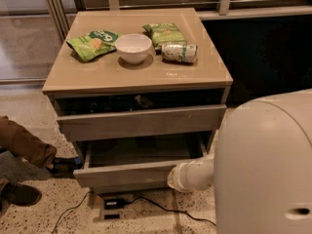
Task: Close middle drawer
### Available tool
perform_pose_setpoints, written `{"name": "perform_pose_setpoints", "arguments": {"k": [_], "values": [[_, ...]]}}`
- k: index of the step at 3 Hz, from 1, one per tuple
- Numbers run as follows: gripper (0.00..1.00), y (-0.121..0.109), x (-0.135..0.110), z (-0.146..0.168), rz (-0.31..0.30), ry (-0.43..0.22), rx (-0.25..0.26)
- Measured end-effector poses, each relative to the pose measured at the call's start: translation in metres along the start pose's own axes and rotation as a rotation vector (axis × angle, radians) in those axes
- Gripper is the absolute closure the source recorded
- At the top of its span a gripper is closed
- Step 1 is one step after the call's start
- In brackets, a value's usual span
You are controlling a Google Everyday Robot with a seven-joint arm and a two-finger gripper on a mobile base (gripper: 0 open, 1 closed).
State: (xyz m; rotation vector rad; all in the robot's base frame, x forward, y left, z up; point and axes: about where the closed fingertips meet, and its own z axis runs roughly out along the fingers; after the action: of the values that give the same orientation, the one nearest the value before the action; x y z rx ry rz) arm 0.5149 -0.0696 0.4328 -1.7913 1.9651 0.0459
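The middle drawer (122,173) is pulled out of the grey cabinet, and its bare grey bottom (141,150) shows. The drawer above it (141,122) stands slightly out, with a dark gap over it. My gripper (171,178) is at the end of the white arm, against the right part of the middle drawer's front panel. The arm and my white body (265,165) hide the drawer's right end.
On the cabinet top (97,74) stand a white bowl (133,48), two green snack bags (91,43) (165,34) and a can lying on its side (179,52). A person's leg and shoe (27,147) are at the left. A black cable and plug (114,204) lie on the floor.
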Motion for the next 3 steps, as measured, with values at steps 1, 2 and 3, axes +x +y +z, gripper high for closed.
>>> {"name": "perform_pose_setpoints", "arguments": {"k": [1,2,3], "values": [[1.00,-0.013,-0.003,0.005,-0.007,-0.010,0.076],[1.00,-0.017,-0.006,0.010,-0.008,-0.013,0.110],[1.00,-0.020,-0.007,0.020,-0.006,-0.014,0.120]]}}
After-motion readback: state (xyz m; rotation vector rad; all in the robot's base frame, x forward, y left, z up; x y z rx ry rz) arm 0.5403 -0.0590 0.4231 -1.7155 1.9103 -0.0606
